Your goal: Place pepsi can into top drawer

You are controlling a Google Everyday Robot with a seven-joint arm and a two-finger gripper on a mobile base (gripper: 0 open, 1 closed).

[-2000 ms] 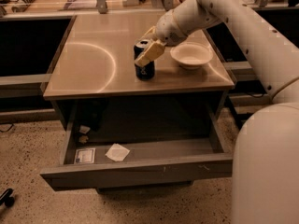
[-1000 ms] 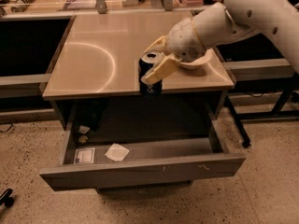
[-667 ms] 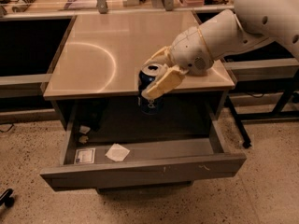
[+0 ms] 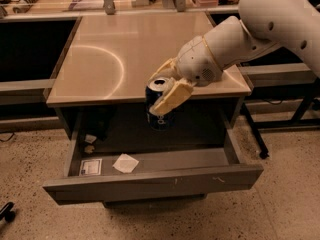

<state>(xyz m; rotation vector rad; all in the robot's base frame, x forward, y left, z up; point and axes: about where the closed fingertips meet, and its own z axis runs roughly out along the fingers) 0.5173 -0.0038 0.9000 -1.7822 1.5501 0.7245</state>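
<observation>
**Camera view.** The pincer (image 4: 161,95) hangs just beyond the front edge of the bench (image 4: 110,59). It is clamped on the pepsi can (image 4: 159,121), which is upright and touches no surface. The open top drawer (image 4: 155,183) lies below the pincer. A white paper scrap (image 4: 125,163) and a label (image 4: 90,167) rest on the drawer floor, lower and to the viewer's left of the pincer. Grasp and lift appear complete. Lowering the can into the drawer, release and withdrawal appear to remain.
</observation>
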